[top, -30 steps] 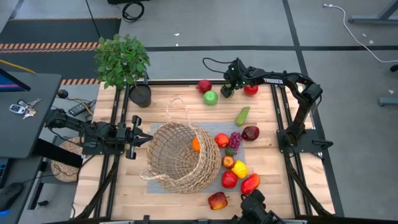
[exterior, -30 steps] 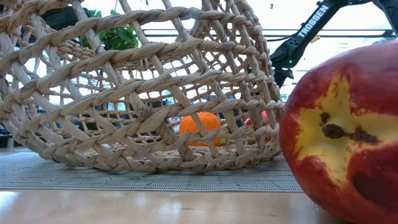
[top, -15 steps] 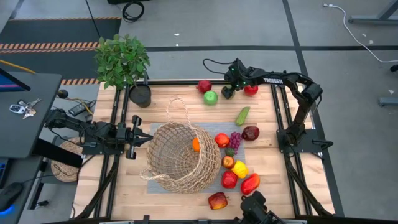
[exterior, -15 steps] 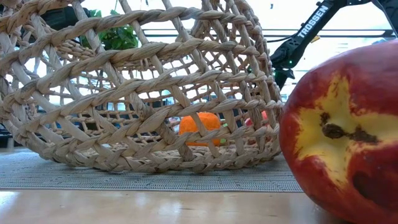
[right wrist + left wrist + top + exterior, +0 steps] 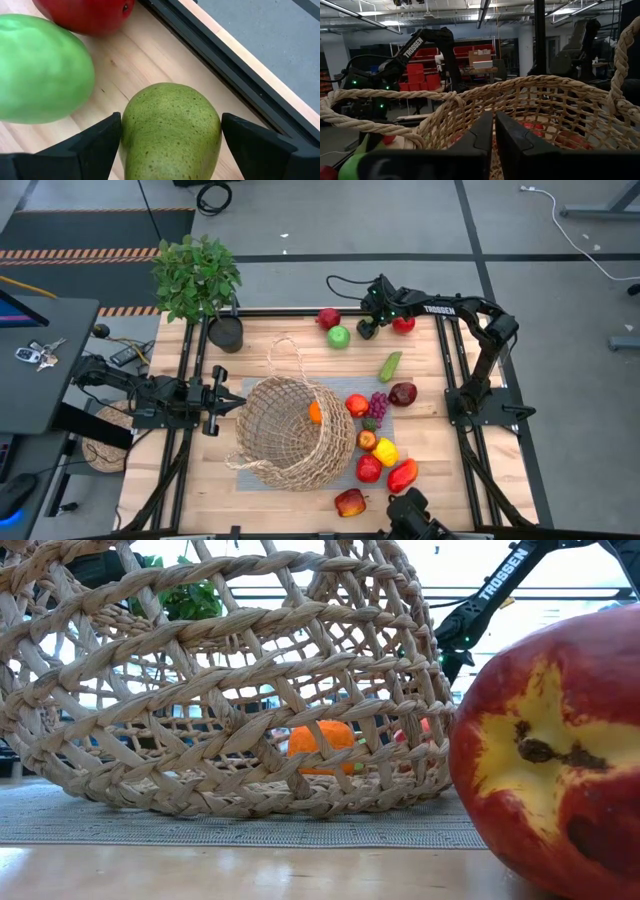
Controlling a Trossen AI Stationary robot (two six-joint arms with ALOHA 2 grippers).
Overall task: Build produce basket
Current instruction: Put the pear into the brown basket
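While the left gripper (image 5: 238, 403) waits pinched closed beside the basket (image 5: 288, 433), right gripper (image 5: 167, 132) fingers (image 5: 95, 142) stand wide around a green pear (image 5: 170, 127) on the worktop (image 5: 280, 330).

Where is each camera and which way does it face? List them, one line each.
High: overhead, straight down on wooden table, left arm, right arm.
Low: tabletop level, through round tan wicker basket; right arm beyond.
Left wrist: past shut left hand toward basket.
Right wrist: down past right hand flanking speckled green pear.
Shared: high, low, left wrist all show the basket.
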